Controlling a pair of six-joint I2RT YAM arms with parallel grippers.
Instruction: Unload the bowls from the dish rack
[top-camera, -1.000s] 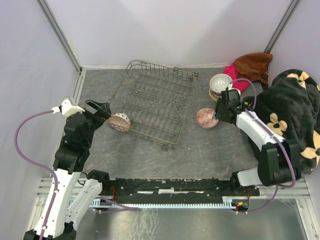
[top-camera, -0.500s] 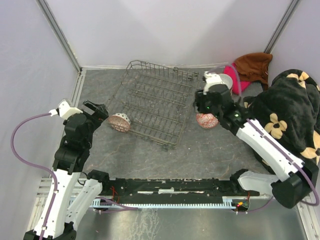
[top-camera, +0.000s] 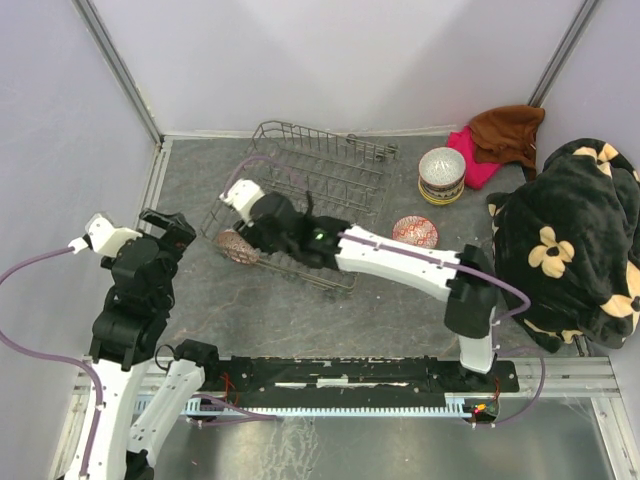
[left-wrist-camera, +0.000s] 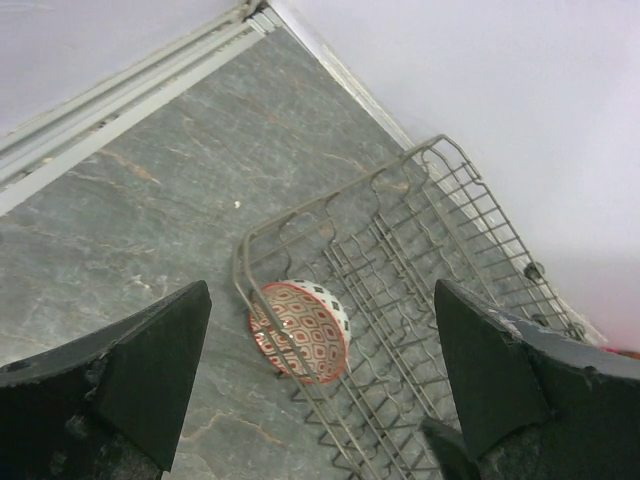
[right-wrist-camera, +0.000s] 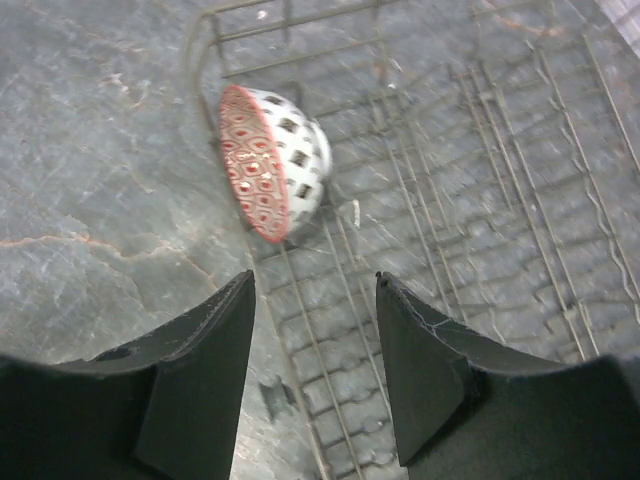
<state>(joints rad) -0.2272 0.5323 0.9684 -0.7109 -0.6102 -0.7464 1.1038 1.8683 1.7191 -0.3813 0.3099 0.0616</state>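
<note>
The left hand (top-camera: 168, 224) hangs over the left part of the grey stone-patterned tabletop (top-camera: 400, 300), its two dark fingers spread wide with nothing between them. Just right of it, one bowl (top-camera: 235, 245) stands on its edge in the near left corner of the dish rack (top-camera: 330, 170), behind the end wire. Its inside is covered in a red lattice of small ovals under a red rim, and its outside is white with rows of small dark squares (the wrist views show both faces clearly). The right hand (right-wrist-camera: 315, 278) reaches across the rack from the right and hovers just above and beside this bowl. Its fingers are parted, empty, and not touching the bowl. The rack is a grey wire basket with raised sides and rows of prongs, and no other bowl shows in it. Right of the rack, a shallow red-patterned bowl (top-camera: 415, 232) lies upright on the tabletop. Beyond it stands a stack of bowls (top-camera: 442, 172), the top one pale with a dark-patterned band. Pink and brown cloths (top-camera: 495, 140) and a black flowered blanket (top-camera: 570, 240) lie at the right edge.
</note>
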